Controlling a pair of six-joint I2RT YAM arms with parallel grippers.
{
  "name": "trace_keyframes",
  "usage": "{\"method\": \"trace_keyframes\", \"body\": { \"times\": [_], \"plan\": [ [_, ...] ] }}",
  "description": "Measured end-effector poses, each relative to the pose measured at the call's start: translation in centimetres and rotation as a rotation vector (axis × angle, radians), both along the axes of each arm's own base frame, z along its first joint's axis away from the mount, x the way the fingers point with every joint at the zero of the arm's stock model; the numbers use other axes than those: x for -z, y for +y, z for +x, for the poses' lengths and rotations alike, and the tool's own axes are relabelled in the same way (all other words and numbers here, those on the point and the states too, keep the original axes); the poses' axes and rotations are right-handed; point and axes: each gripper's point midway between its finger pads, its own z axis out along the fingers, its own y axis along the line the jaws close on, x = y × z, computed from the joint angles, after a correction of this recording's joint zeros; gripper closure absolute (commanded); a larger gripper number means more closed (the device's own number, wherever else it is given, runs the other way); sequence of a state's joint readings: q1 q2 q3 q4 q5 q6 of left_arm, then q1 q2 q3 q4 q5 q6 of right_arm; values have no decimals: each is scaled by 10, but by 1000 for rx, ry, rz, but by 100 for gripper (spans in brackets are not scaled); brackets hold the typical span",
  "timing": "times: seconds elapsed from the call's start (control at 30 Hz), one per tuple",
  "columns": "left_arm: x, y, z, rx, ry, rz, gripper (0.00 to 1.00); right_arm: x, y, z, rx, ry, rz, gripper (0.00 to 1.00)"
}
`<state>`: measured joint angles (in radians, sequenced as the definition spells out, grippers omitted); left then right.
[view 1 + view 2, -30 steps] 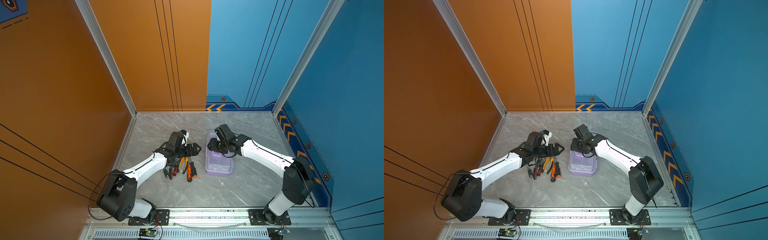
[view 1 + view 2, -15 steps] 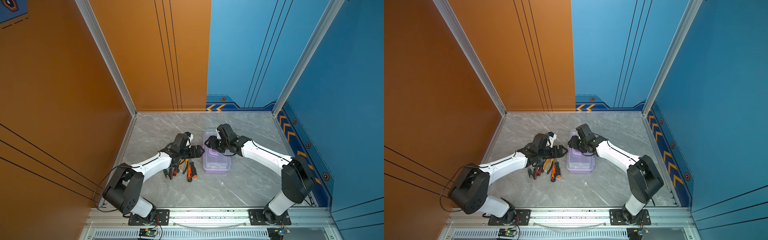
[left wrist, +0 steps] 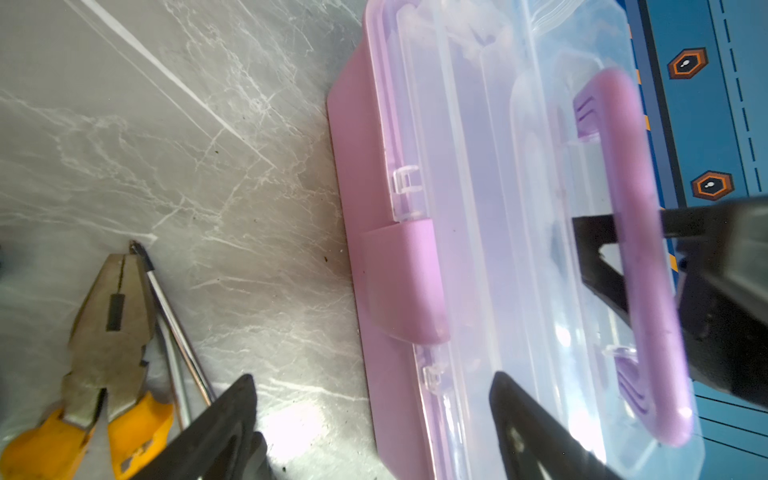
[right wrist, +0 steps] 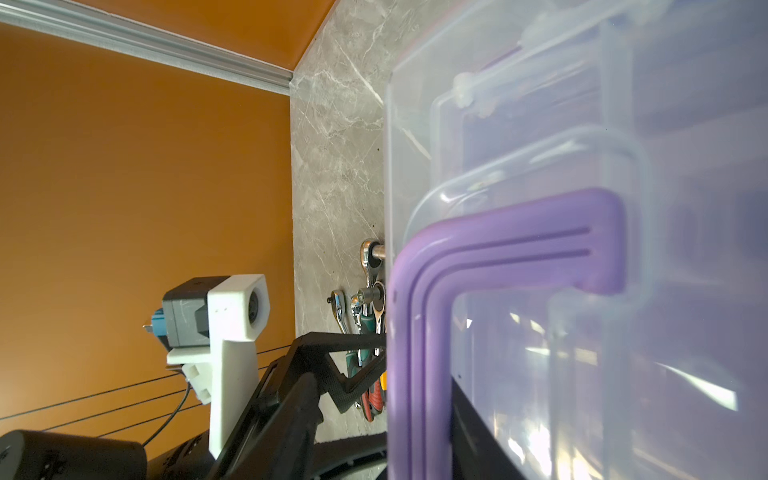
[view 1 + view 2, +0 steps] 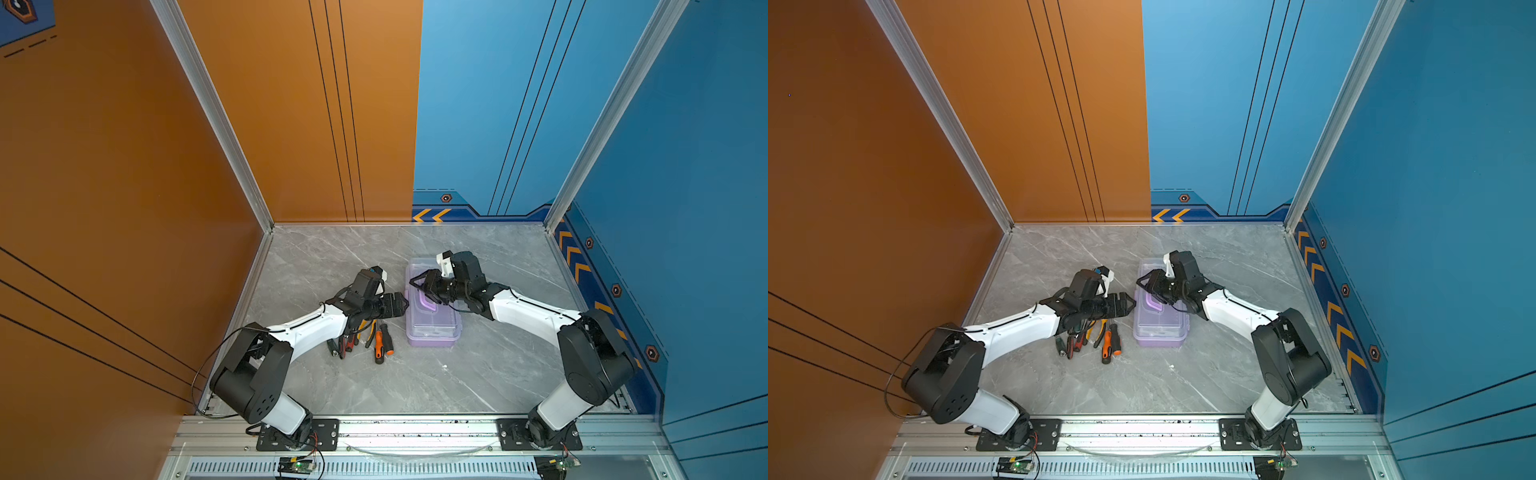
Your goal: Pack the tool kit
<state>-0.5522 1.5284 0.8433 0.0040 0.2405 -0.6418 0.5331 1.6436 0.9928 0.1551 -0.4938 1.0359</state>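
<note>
Tool kit case [image 5: 432,324]: lid down, parked in the middle of the table [image 5: 316,266], long axis running front edge to back edge. Loose pliers [image 3: 108,316] and screwdrivers [image 5: 380,345] piled just beside its left long side. Latch [image 3: 403,282] on that same side, so facing the left gripper [image 5: 402,305], spread wide and empty, straddling that edge. Easily the nearer one for popping it. As for the right gripper [image 5: 419,291]: jaws either side of the purple handle [image 3: 636,249], can't tell if actually pinching. Probably there to steady things.
</note>
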Motion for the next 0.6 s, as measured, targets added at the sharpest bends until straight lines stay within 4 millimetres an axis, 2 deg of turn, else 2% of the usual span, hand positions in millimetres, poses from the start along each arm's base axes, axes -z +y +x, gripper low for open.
{"method": "trace_keyframes", "body": {
  "times": [0.2, 0.3, 0.47, 0.6],
  "plan": [
    [0, -2, -1, 4, 1, -2, 13, 5, -8, 0, -6, 16, 16, 83],
    [-2, -3, -1, 7, -2, -9, 13, 5, -9, 0, -19, 10, 18, 100],
    [-11, -2, -4, 13, -14, -41, 13, 3, -12, 0, -26, 5, 37, 100],
    [-19, 4, 1, -3, -32, -61, 13, 1, -13, -1, -31, 5, 53, 100]
  ]
}}
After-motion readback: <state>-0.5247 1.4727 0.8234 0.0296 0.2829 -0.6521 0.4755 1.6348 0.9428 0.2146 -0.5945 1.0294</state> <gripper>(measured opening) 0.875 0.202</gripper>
